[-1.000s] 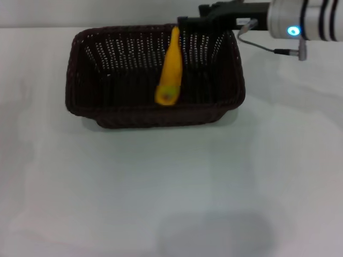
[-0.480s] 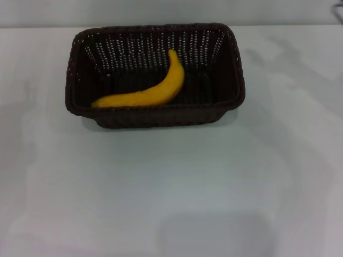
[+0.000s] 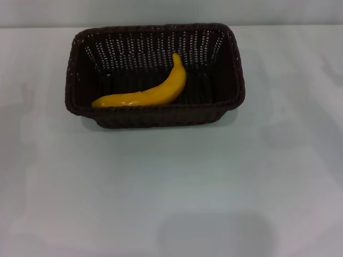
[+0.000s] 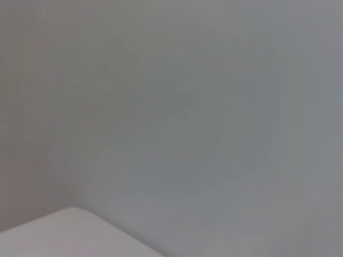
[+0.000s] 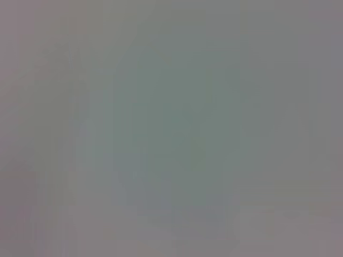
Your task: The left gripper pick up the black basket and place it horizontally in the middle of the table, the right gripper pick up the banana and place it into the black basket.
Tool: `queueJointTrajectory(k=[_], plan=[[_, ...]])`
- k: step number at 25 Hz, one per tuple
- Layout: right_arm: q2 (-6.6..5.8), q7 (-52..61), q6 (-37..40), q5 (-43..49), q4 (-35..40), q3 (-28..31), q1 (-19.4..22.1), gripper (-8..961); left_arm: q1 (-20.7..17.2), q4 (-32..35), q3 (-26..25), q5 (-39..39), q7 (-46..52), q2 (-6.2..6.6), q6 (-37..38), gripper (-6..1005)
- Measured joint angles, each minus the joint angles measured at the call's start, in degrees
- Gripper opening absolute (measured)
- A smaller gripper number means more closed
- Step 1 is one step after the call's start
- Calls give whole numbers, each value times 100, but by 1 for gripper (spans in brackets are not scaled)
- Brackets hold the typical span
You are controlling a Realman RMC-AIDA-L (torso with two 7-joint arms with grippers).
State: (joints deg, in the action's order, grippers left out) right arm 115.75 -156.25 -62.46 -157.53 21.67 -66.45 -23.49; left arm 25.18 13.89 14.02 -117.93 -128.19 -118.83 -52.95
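Closest to the robot there's just plain white bench [image 3: 177, 187], with a faint greyish shadow patch on it right at the near edge of the head view. Further out sits the black basket [image 3: 234, 80], long side running across the view, roughly centred left to right and set toward the far part of the bench. It's a dark woven thing with a braided rim and perforated sloping walls, sitting flat on its base. The banana [image 3: 147, 93] is lying inside it, down on the basket floor and close against the near wall; its fatter end points to the robot's left near the near-left corner, and the body curves up and away so the narrow tip ends about mid-basket, toward the far wall. Nothing is touching the banana or the basket. Beyond the basket the bench runs on a little to a pale wall. Neither the left pincer nor the right pincer shows up in any view, so there's no telling how far open either one is or whether it holds anything. The left wrist view only gives a blank grey surface with a pale rounded corner of something, and the right wrist view is flat grey.
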Motion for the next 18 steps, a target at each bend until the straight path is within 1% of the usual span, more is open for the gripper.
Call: queueJointTrajectory(k=[4, 7, 11, 15, 18], plan=[[-11, -117, 22, -33, -586, 427, -145, 867, 68, -134, -1, -39, -121, -15, -35, 770], [-16, -68, 32, -32, -781, 699, -174, 867, 99, -183, -3, -56, -122, -25, -44, 770], [-29, -21, 53, -42, -806, 812, -132, 867, 107, -295, -43, -102, -162, -39, -231, 770], [-34, 10, 175, -47, -821, 966, -133, 867, 125, -487, -51, -607, -441, -43, -374, 771], [-32, 27, 235, -49, -843, 987, -159, 867, 149, -583, -26, -770, -726, -44, -511, 772]])
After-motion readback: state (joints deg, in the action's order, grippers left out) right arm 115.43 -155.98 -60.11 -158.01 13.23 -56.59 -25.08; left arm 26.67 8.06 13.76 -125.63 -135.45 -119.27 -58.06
